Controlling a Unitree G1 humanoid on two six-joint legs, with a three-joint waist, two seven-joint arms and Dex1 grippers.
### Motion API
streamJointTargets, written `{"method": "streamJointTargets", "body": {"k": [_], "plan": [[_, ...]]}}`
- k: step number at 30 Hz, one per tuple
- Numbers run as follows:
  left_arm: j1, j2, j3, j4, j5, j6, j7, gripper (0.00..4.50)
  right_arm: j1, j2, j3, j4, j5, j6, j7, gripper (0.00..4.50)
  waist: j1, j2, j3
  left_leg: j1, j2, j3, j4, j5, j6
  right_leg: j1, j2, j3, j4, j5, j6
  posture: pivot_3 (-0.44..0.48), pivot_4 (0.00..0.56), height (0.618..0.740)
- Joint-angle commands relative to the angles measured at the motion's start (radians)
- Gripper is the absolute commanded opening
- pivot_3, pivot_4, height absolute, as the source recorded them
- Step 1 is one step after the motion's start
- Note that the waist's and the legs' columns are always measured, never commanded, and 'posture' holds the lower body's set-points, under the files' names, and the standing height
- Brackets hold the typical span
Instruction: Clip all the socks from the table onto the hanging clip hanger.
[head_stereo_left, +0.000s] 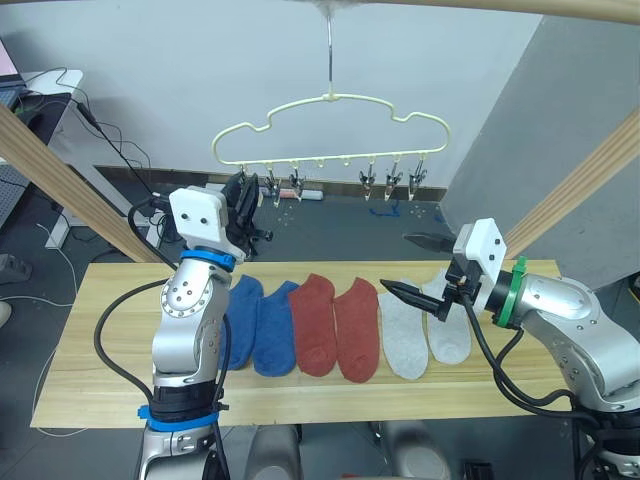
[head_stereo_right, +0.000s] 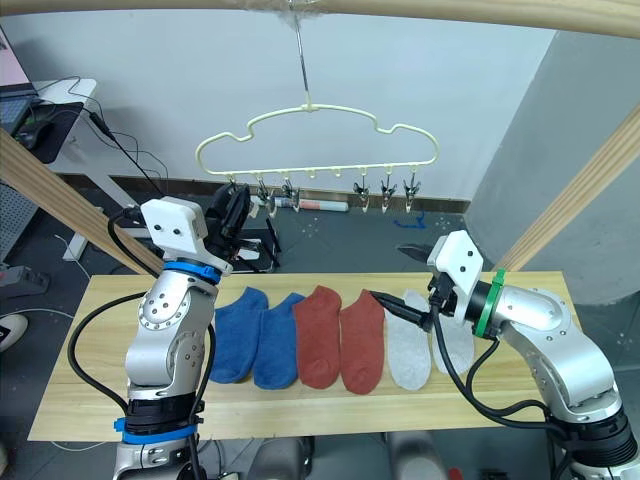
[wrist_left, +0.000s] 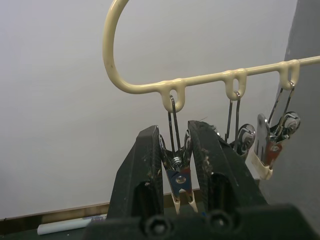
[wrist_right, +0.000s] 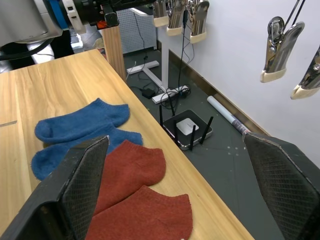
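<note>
Six socks lie side by side on the table (head_stereo_left: 100, 350): two blue socks (head_stereo_left: 258, 322), two rust red socks (head_stereo_left: 335, 328) and two light grey socks (head_stereo_left: 425, 332). The pale yellow clip hanger (head_stereo_left: 330, 98) hangs above and behind them, with a row of metal clips below it. My left gripper (head_stereo_left: 243, 195) is raised to the hanger's left end. In the left wrist view its fingers (wrist_left: 150, 165) are shut on the leftmost clip (wrist_left: 178, 172). My right gripper (head_stereo_left: 394, 262) hovers wide open well above the grey socks and holds nothing.
Round wooden poles slant up at the left (head_stereo_left: 60, 170) and the right (head_stereo_left: 590, 180), and a crossbar at the top holds the hanger's hook. On the floor behind the table are a black router (wrist_right: 187, 127), cables and a white tube (wrist_right: 225, 112). A desk (head_stereo_left: 50, 90) stands at the far left.
</note>
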Motion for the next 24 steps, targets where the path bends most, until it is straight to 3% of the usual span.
{"method": "streamJointTargets", "body": {"k": [1, 21, 24], "plan": [[0.005, 0.002, 0.012, -0.046, -0.012, -0.003, 0.008, 0.59, 0.005, 0.002, -0.009, -0.017, -0.001, -0.024, 0.002, 4.50, 0.000, 0.000, 0.000, 0.000, 0.000, 0.000, 0.000, 0.000, 0.000, 0.000, 0.000, 0.000, 0.000, 0.000, 0.000, -0.112, 0.304, 0.740], [0.014, 0.007, 0.006, -0.054, -0.016, 0.004, 0.002, 0.58, 0.034, 0.013, -0.004, 0.036, -0.110, -0.071, -0.038, 4.50, 0.001, 0.000, 0.000, 0.000, 0.000, 0.000, 0.000, 0.000, 0.000, 0.000, 0.000, 0.000, 0.000, 0.000, 0.000, -0.107, 0.304, 0.740], [0.013, 0.006, 0.005, -0.054, -0.015, 0.005, 0.001, 0.58, 0.037, 0.016, -0.004, 0.086, -0.195, -0.070, -0.110, 4.50, 0.001, 0.000, 0.000, 0.000, 0.000, 0.000, 0.000, 0.000, 0.000, 0.000, 0.000, 0.000, 0.000, 0.000, 0.000, -0.107, 0.304, 0.740]]}}
